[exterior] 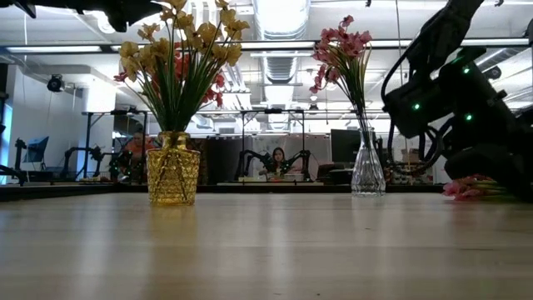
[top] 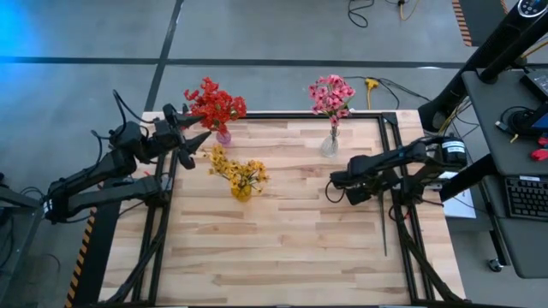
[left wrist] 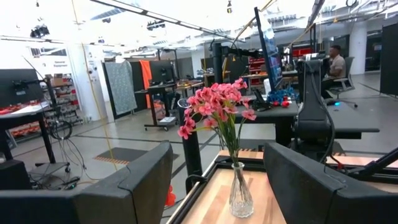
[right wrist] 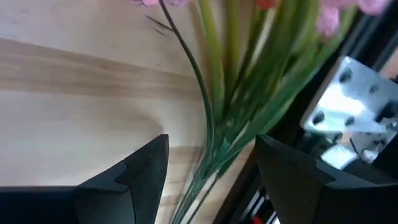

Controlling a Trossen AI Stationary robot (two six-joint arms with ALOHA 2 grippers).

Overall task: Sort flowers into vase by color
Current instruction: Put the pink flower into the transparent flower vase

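Arms first: the right gripper [top: 376, 192] is stretched low over the wooden table [top: 282, 248] from the right edge, fingers spread apart, with a bunch of green stems [right wrist: 230, 106] lying on the boards between them, not pinched. Pink blossoms show at the far end of that bunch, and in the low view you can see it lying flat on the right side of the table [exterior: 470, 187].

The left gripper [top: 193, 145] reaches in from the left edge, held up off the table beside the red flowers [top: 216, 104], its 2 fingers wide apart and holding nothing.

3 vases are up. Red flowers sit in a small vase [top: 223, 136] at the back left. Yellow flowers [top: 235, 168] stand in a chunky amber glass vase [exterior: 173, 173] with a bumpy, faceted surface. Pink flowers [top: 331, 94] stand in a slim clear glass vase [exterior: 367, 171] with a flared base at the back right. Table is pale butcher-block planks in a black metal frame [top: 396, 162].
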